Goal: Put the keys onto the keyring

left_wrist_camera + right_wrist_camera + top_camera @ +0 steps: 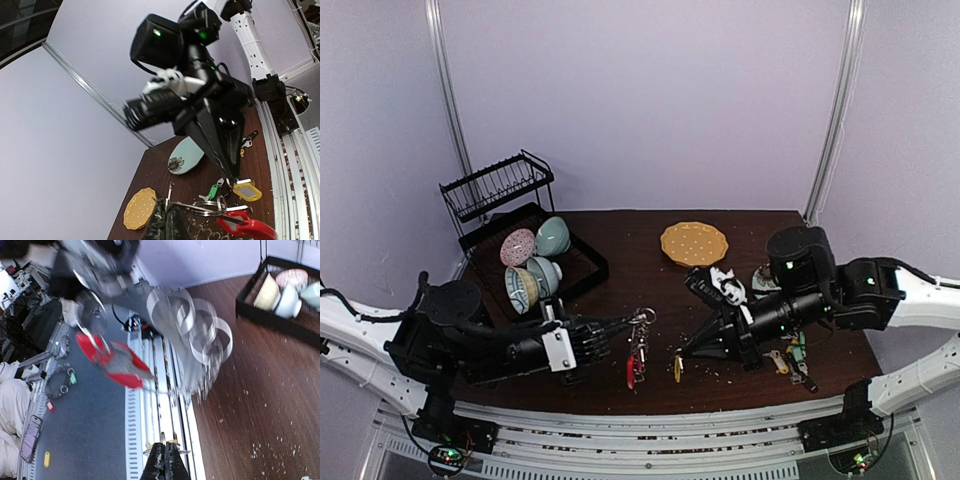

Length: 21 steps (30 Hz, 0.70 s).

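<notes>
My left gripper is shut on the keyring, a bunch of silver loops held above the table with red tags hanging below it. In the left wrist view its fingers pinch a wire of the keyring, beside a red tag and a green-tagged key. My right gripper is shut on a yellow-tagged key, held close to the right of the keyring. The right wrist view shows the keyring blurred. More keys lie on the table under the right arm.
A black dish rack with several bowls stands at the back left. A round yellow dotted plate lies at the back centre. A pale teal dish with a flower sits behind the right arm. Crumbs dot the dark wooden table.
</notes>
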Motion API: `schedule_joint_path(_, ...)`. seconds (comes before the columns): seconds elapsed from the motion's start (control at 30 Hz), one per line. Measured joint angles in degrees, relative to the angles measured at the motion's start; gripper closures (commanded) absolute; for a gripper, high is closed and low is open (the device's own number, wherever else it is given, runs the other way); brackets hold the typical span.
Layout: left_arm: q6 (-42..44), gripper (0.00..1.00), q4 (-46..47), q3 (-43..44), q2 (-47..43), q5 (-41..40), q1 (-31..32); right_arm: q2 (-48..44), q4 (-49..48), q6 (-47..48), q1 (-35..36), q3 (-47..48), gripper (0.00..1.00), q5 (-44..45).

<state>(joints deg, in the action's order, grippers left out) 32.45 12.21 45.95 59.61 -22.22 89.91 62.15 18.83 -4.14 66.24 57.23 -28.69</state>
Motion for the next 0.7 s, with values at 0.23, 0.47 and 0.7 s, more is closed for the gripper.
schedule_joint_path(0.23, -5.6, 1.00, 2.2, -3.4, -4.1, -0.8, -1.9, 6.3, -9.6, -8.4, -2.2, -13.6, 1.00, 3.7)
schedule_joint_path(0.47, -8.5, 1.00, 10.0, -11.3, -10.7, 7.3, -2.9, 16.3, -18.9, -16.2, -5.4, -18.8, 1.00, 4.3)
schedule_joint_path(0.7, 1.2, 1.00, 15.6, -19.8, -18.9, 17.5, -2.9, 15.0, -22.1, -16.2, -5.4, -18.6, 1.00, 0.4)
